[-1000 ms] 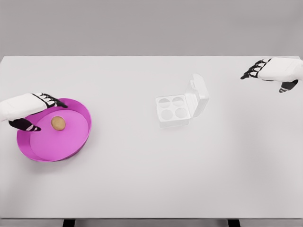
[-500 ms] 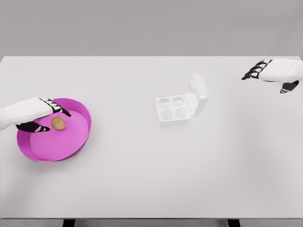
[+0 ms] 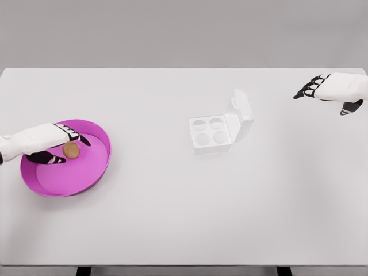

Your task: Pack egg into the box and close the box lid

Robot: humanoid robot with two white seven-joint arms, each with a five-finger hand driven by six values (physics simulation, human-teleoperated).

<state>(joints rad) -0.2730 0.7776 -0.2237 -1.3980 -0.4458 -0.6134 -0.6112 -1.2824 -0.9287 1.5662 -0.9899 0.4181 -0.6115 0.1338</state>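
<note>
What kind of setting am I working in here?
Likely a simulated tabletop test scene, not a real kitchen: a plain white table against a blank grey backdrop, holding only a magenta bowl with one egg and an open egg box.

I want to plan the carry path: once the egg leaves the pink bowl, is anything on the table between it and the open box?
Nothing visible. The egg lies in the bowl with the left hand around it. Only the bowl's raised rim and bare table separate it from the box, whose lid stands open on the far side.
</note>
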